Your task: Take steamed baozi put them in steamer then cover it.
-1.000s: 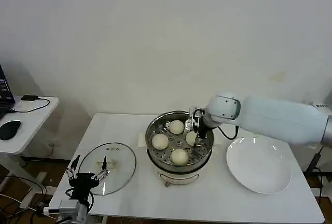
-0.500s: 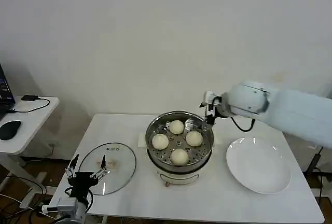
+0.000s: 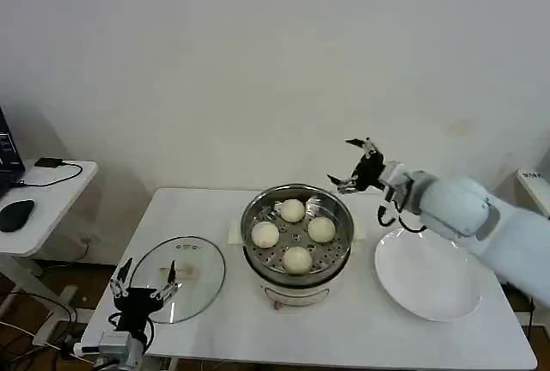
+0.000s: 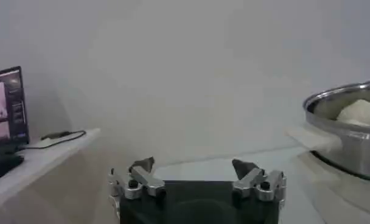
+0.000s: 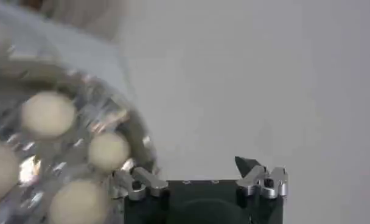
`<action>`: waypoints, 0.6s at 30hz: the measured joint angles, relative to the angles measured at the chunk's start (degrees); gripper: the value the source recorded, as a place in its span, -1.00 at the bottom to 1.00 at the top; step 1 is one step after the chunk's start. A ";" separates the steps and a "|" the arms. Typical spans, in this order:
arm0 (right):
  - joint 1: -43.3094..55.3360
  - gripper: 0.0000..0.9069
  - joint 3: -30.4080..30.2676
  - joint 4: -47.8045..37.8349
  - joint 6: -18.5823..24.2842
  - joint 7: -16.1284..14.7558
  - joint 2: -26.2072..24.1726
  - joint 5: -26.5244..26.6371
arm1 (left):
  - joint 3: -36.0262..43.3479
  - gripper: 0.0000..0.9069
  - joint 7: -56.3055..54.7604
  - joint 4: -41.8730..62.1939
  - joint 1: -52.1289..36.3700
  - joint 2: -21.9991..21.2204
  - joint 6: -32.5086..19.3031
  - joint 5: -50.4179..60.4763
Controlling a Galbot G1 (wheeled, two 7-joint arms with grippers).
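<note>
the right gripper [image 3: 358,171] is being carried up and away with its fingers spread and nothing between them; a second ago it was down inside the steamer [image 3: 297,235] beside the right-hand bun, and now it is being held in the air right of centre in the head view, above and just beyond the steamer's far right rim. in the right wrist view the same parted fingers [image 5: 261,179] are seen at the bottom of the frame with the pot at lower left. all four steamed baozi [image 3: 296,234] are being left on the perforated tray, so the loading is judged complete. the white plate [image 3: 430,275], lower right, is lying bare. what is being left is the covering: the cover [image 3: 179,277] is lying flat on the table [image 3: 361,337] at lower left, well apart from the steamer. the left gripper [image 3: 143,288] is being held over the cover's near edge, fingers spread and empty, apparently placed to take it.
</note>
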 measured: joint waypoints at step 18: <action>-58.00 1.00 63.21 -1.44 20.91 -7.96 31.27 -5.68 | -0.56 1.00 -2.05 7.97 -1.83 2.50 -4.46 25.63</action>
